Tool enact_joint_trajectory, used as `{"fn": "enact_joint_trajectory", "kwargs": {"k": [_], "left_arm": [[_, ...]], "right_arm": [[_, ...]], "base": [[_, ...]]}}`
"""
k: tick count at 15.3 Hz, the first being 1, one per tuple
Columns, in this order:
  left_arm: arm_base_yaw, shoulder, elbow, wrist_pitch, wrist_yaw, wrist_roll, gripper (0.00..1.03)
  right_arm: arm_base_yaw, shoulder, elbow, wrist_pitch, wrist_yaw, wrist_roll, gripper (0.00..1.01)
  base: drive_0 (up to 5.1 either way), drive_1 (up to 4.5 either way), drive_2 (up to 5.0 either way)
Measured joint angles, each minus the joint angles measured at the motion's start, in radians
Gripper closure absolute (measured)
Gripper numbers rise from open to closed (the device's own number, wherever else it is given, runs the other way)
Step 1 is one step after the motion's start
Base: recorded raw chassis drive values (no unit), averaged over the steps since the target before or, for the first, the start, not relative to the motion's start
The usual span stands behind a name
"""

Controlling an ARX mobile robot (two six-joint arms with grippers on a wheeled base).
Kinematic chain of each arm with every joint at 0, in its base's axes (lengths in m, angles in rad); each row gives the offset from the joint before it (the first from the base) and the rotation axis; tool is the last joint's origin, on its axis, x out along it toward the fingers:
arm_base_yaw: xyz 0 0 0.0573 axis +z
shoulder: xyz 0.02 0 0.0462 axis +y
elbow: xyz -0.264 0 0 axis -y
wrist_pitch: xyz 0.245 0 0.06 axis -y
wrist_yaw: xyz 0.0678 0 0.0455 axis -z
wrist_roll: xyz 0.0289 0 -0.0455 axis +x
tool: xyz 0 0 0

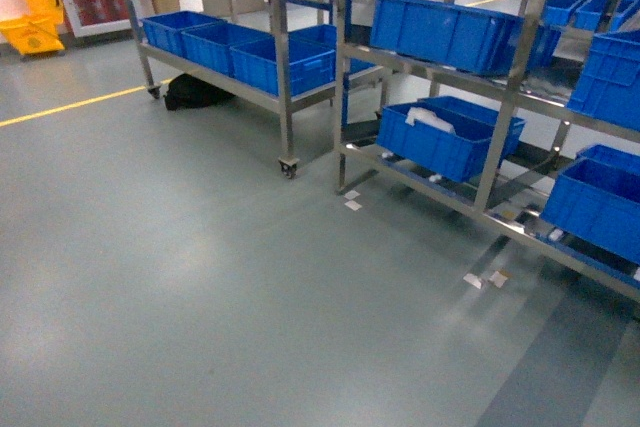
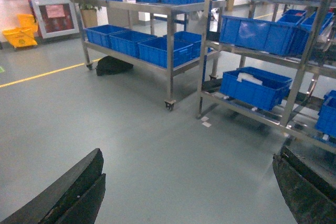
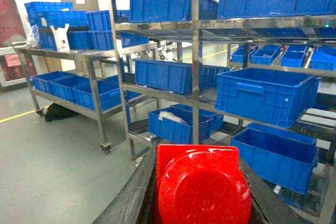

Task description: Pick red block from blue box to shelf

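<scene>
Right gripper (image 3: pixel 202 203) clamped on red block (image 3: pixel 202 184), carried facing the shelf (image 3: pixel 195 66). Left gripper (image 2: pixel 184 192) wide apart, empty. Blue boxes in view. Judging transport step: next needs approach to a free rail spot between crates (image 3: pixel 265 95), then release.

Head view slanting down at floor, both wrist views level (lower), all sharing shelf (image 1: pixel 520 57).

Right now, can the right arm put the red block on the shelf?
Not yet. The right gripper already has its jaws shut on the red block, but the shelf stands out of reach straight ahead with nothing in between, though blue crates fill much of it.
</scene>
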Motion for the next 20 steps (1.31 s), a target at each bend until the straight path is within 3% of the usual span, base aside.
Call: {"fn": "enact_joint_trajectory", "kwargs": {"k": [20], "left_arm": [[0.0,0.0,0.0,0.002,0.0,0.0,0.05]], "right_arm": [[0.0,0.0,0.0,0.0,0.0,0.0,0.73]], "base": [[-1.5,-1.51,-1.5]]}}
